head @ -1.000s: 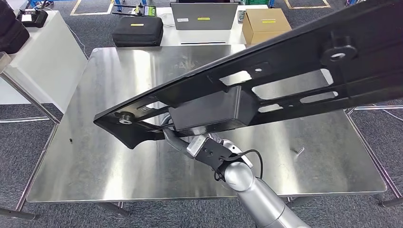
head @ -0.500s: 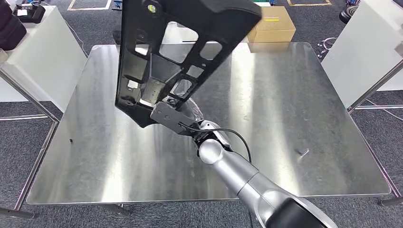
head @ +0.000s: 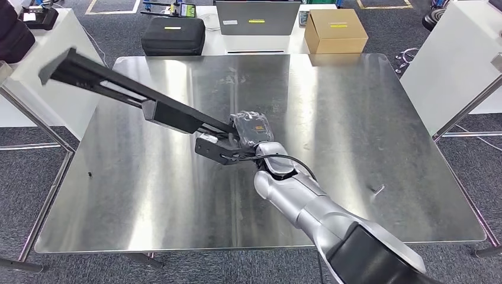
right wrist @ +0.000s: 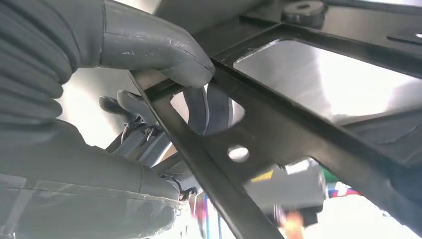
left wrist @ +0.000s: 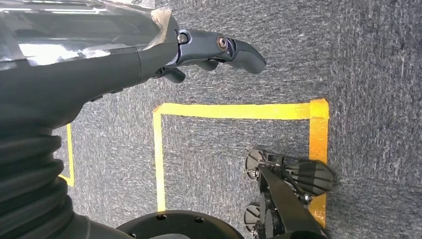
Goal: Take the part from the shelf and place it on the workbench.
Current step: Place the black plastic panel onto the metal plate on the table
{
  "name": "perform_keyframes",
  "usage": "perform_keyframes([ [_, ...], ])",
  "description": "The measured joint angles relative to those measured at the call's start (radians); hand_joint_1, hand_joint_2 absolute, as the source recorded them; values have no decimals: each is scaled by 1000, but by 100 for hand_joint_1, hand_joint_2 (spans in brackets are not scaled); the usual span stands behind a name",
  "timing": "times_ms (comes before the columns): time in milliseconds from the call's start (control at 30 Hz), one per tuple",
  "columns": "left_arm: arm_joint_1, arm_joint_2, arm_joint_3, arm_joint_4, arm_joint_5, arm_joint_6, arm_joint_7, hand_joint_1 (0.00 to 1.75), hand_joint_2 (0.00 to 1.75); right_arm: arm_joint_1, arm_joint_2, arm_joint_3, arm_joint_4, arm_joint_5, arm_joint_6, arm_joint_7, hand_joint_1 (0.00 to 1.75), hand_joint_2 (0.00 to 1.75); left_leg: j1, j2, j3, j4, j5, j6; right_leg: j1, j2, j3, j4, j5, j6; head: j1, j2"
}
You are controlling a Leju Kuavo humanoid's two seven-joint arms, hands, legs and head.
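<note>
Part [head: 148,106], a long black frame, hangs tilted above the steel table [head: 367,148], its far end reaching past the table's left edge, held at its near end by the right hand [head: 245,133]. So much length beyond the grasp could, I judge, twist the frame loose or strike the table. The right wrist view shows the thumb [right wrist: 164,50] clamped over a strut. The left hand [left wrist: 209,47] hangs over carpet with nothing in it, fingers loosely curled.
</note>
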Motion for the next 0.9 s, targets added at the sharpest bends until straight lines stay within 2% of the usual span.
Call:
perform_keyframes([
  [67,0,-1,1,2,0,6,-1,0,175,-34,-14,67,30,145,3,86,175,175,0,0,1,0,0,0,0,0,1,0,0,0,0,0],
  [133,0,-2,2,4,-3,11,-2,0,175,-61,-31,124,54,237,9,144,175,175,0,-1,3,0,0,0,0,0,3,0,0,0,0,0],
  [333,0,-4,2,5,-8,16,-2,0,175,-112,-80,214,90,370,-18,185,175,175,0,0,6,0,0,0,0,0,6,0,0,0,0,0],
  [533,-1,-5,1,5,-18,22,-6,0,175,-120,-84,239,98,418,-36,196,175,175,0,0,7,0,0,0,0,0,7,0,0,0,0,0],
  [900,-3,-6,-3,6,-32,35,-5,0,175,-87,-69,232,105,405,-21,184,175,175,0,0,11,0,0,0,0,0,11,0,0,0,0,0],
])
